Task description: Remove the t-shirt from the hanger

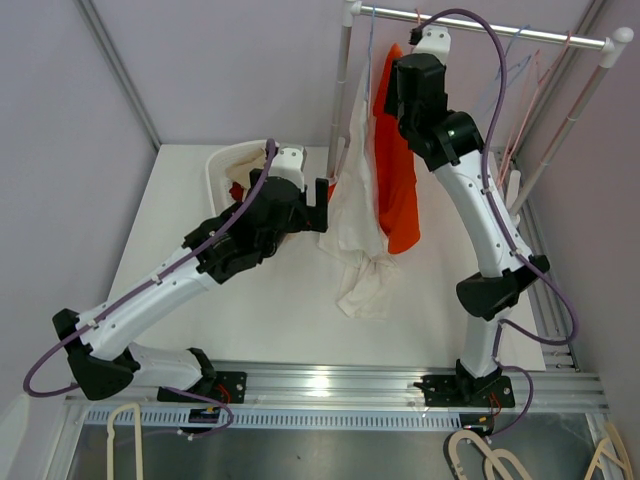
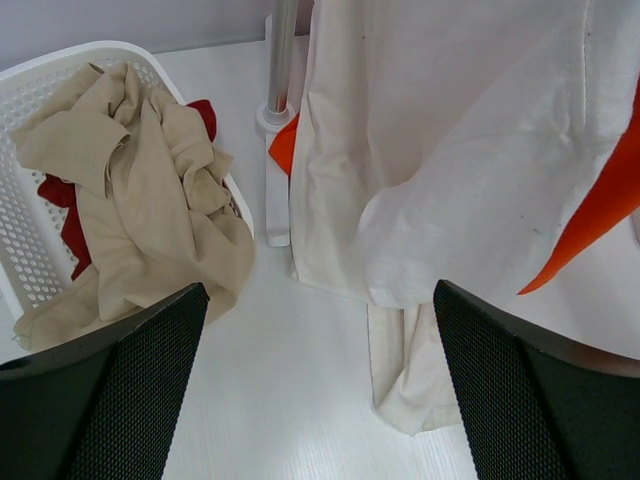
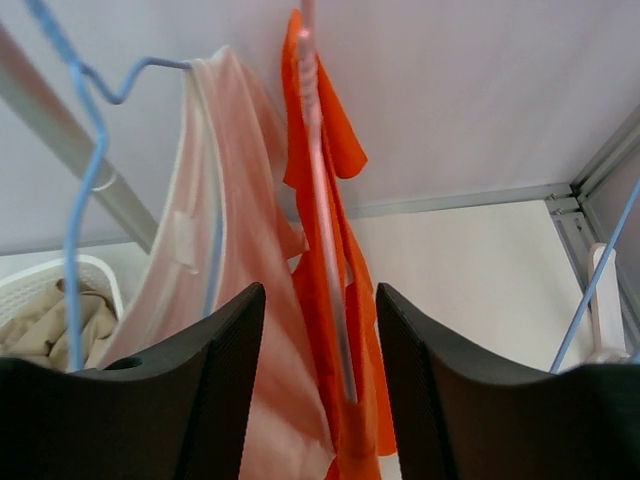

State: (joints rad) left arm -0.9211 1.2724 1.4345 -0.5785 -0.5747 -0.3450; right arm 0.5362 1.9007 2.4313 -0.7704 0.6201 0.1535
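Two t-shirts hang from the rack rail [image 1: 480, 28]. The orange t-shirt [image 3: 335, 170] is on a pink hanger [image 3: 325, 250]; the cream-white t-shirt [image 1: 355, 215] is on a blue hanger [image 3: 85, 150], with its hem pooled on the table. My right gripper [image 3: 320, 380] is raised under the rail, jaws partly open on either side of the pink hanger and orange cloth, with a gap on both sides. My left gripper [image 2: 320, 390] is wide open and raised, just left of the white t-shirt [image 2: 450, 150], holding nothing.
A white basket [image 2: 60, 60] with beige and red clothes [image 2: 140, 190] stands at the back left, by the rack post [image 2: 282, 60]. Bare hangers [image 1: 520, 90] hang at the rail's right end. More hangers [image 1: 490, 460] lie below the table's near edge.
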